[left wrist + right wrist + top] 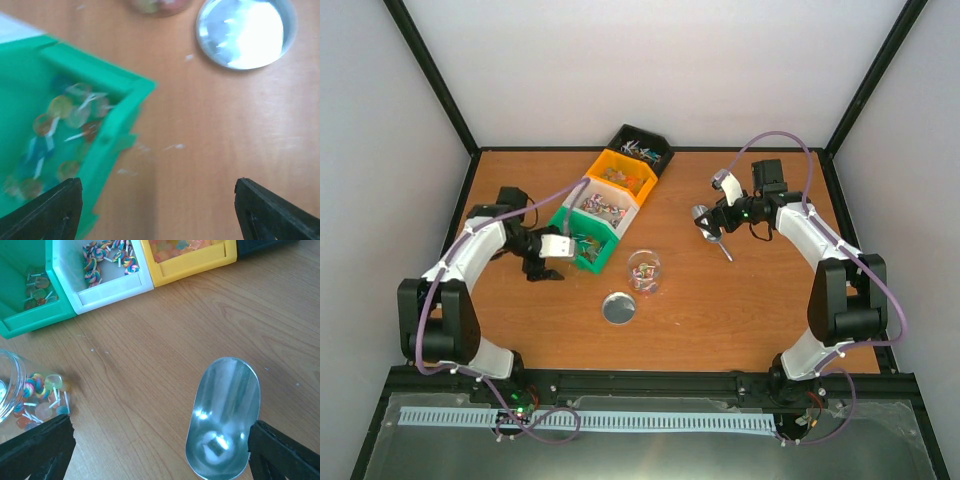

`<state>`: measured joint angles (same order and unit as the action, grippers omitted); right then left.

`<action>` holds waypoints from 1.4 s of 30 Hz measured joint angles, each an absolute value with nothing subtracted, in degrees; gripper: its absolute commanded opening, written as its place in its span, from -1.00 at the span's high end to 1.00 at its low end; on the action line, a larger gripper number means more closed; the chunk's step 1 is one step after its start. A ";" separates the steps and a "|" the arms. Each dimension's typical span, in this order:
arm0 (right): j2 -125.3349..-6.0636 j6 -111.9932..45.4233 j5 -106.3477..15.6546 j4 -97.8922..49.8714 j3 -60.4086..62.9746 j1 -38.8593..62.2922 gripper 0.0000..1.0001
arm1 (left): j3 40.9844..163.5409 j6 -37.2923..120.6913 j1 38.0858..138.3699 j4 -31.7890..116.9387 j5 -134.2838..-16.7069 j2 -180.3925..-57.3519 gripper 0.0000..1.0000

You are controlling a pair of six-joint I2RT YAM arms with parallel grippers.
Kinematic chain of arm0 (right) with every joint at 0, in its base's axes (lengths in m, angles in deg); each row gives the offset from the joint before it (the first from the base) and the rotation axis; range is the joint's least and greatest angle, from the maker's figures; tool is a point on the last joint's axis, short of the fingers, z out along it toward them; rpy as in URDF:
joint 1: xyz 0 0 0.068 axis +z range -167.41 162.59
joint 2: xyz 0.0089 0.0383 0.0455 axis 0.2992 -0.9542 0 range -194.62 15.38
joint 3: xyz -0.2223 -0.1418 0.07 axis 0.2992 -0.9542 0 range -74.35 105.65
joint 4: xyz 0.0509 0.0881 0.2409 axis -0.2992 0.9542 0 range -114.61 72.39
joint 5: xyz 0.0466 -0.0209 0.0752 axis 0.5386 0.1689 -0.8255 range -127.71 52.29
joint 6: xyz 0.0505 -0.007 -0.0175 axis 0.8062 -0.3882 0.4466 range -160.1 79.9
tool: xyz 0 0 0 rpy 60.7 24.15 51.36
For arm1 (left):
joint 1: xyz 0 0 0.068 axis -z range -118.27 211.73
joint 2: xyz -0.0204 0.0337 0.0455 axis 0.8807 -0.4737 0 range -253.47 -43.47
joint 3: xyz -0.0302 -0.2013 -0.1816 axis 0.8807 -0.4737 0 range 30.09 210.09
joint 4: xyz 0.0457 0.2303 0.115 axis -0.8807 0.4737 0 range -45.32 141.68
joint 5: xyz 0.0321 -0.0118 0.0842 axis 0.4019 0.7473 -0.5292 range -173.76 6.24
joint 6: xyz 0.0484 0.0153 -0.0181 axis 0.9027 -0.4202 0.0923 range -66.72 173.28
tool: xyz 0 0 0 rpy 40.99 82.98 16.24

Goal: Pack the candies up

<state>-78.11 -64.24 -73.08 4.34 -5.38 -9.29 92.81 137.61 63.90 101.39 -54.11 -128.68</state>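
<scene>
Tiny mixed-colour wrapped candies (42,395) are seen heaped at the right wrist view's lower left; more are piled along its upper edge.

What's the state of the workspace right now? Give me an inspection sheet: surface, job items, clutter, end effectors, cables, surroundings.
Surface: wooden table, a few pale specks near the green bin.
Job's things: candies sit in the green bin, white bin, yellow bin and black bin; some are already in the clear jar; its lid lies off, beside it.
Clutter: metal scoop, empty, lying on the table.
End effectors: left end effector open, empty, by the green bin's corner; right end effector open, over the scoop, not gripping it.
Cables: lilac cables loop along both arms.
Surroundings: white walls, black frame posts.
</scene>
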 measured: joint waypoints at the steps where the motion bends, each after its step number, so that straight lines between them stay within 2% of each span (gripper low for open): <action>1: -78.11 -64.24 -73.19 4.34 -5.38 -9.29 -0.87 | 91.50 139.82 64.69 102.79 -53.82 -127.87 -0.60; 5: -78.20 -64.00 -73.58 4.34 -5.38 -9.29 -0.88 | 87.04 143.58 71.01 104.71 -53.45 -125.68 -0.34; 11: -78.53 -63.65 -74.26 5.28 -5.23 -9.29 -0.89 | 84.11 141.59 81.63 101.76 -53.63 -126.58 -0.24; 18: -78.53 -64.13 -74.61 7.21 -5.23 -9.29 -0.89 | 80.13 139.76 89.37 95.55 -54.65 -129.33 -0.12; 36: -78.18 -65.03 -74.11 9.22 -5.43 -9.29 -0.88 | 78.69 140.74 92.82 89.67 -59.72 -134.90 0.21; 42: -77.11 -65.20 -74.33 10.14 -5.71 -9.29 -0.86 | 78.76 140.74 94.09 90.68 -61.87 -134.90 0.40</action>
<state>-77.11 -65.20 -74.33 10.14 -5.71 -9.29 78.76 140.74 94.09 90.68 -61.87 -134.90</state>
